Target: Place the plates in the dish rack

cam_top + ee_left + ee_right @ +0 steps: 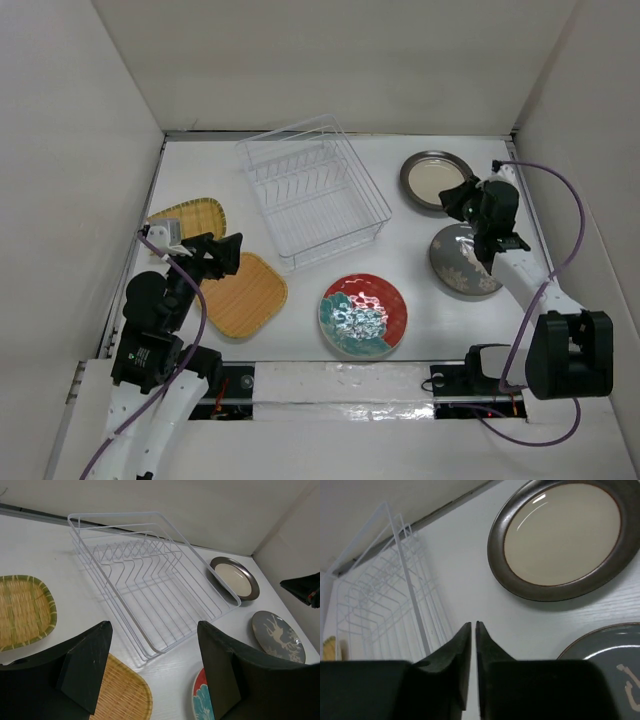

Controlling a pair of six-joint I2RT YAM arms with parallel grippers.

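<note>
Flanking the dish rack (pixel 313 190), flat plates (pixel 363 315), left jaws spread, right jaws closed, both empty

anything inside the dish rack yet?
No. The dish rack holds only its own wire dividers, with bare table showing through. It is open wire, so nothing inside is covered in the top or left wrist view.

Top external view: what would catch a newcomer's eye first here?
The empty dish rack stands out, sitting askew at the centre back of the table. In front of it, the red-teal floral plate is the brightest thing, lying flat near the front edge.
</note>
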